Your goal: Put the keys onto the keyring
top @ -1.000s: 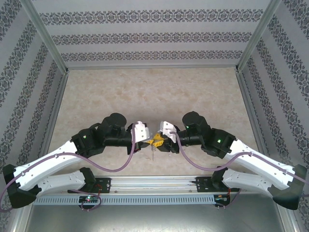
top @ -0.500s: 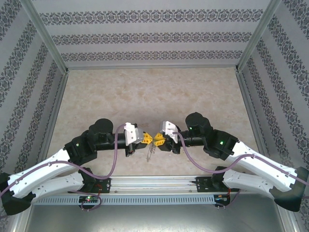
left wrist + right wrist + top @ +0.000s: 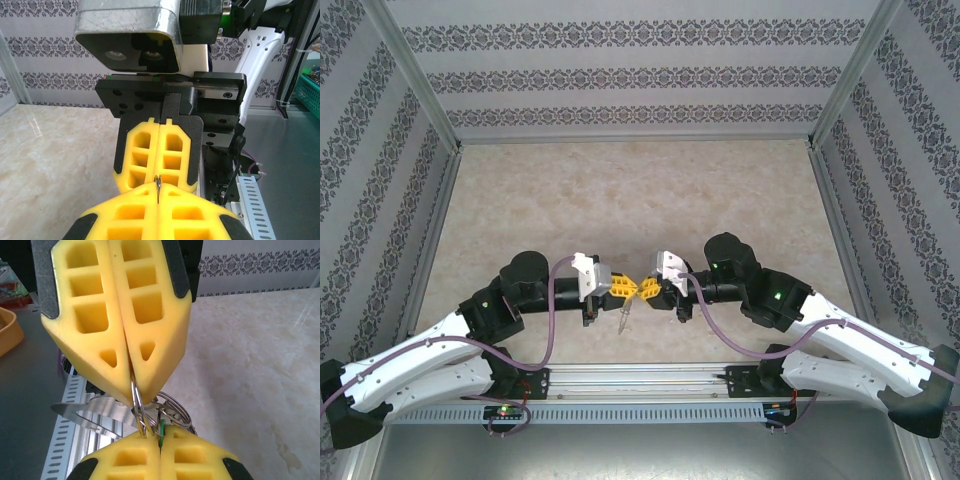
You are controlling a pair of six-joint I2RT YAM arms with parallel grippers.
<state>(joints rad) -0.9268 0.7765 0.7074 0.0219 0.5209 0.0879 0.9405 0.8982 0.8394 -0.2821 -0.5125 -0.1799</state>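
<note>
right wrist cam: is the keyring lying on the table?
No, the keyring is up off the table, pinched by the left gripper, while the right gripper pinches the green key.

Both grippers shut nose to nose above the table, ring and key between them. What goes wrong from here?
1. The left gripper pinches the keyring by thin wire at its very fingertips; any pull may slip or twist it out.
2. The right gripper grips the green key by a sliver of its head; the blade juts sideways, so it may pivot.
3. The tips nearly touch: threading room looks tight, pads may collide.
</note>
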